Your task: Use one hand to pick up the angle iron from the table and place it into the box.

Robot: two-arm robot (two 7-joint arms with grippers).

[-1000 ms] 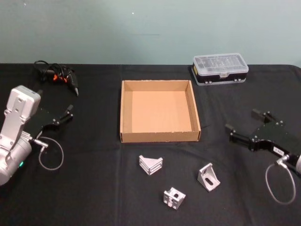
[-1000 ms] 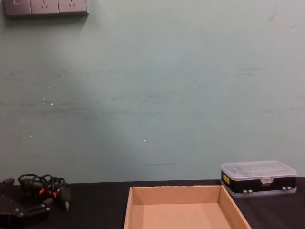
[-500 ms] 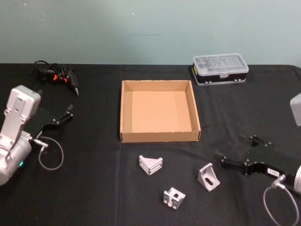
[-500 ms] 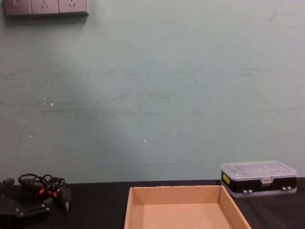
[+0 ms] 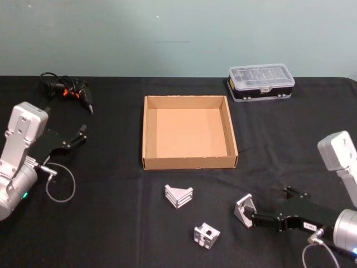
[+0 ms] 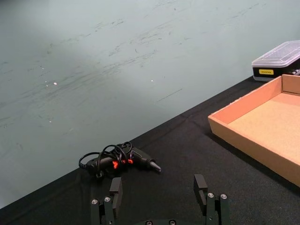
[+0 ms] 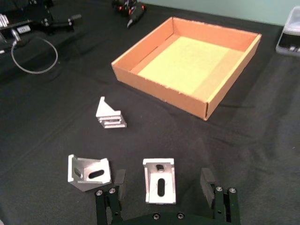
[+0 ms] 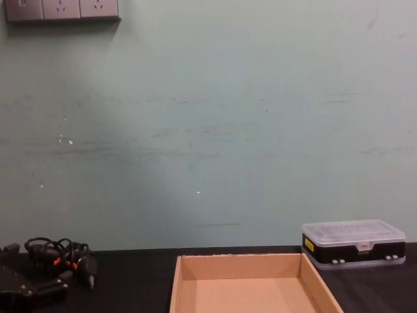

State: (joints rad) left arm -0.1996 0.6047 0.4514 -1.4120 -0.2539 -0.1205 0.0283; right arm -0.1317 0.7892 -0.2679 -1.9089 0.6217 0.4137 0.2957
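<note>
Three small silver metal angle brackets are seen on the flat black matte table (image 5: 111, 223), on its near side in front of the shallow tan cardboard box (image 5: 187, 163), which sits at mid-table with nothing in it. The rightmost bracket, the slotted silver angle iron (image 5: 244, 209), is noted lying on the table, well outside the box. The black right gripper (image 5: 271, 205) on its silver-grey arm is found at this angle iron, having been brought forward and inward from the right side of the table, where it was seen a second ago and, half a second ago, part-way across. In the right wrist view the fingers (image 7: 206, 180) are seen spread apart, with the angle iron (image 7: 160, 186) lying between them and a gap on each side; nothing is gripped. From the head view one finger is seen just beside the piece; contact cannot be told. The other two brackets (image 5: 178, 195) (image 5: 206, 235), the box and the small black plastic case with clear lid (image 5: 261, 81) at the far right are unchanged in place. The black left gripper (image 5: 82, 134) is kept parked at the table's left, fingers spread and holding nothing, near a tangle of black cable with orange marks (image 5: 67, 89).
</note>
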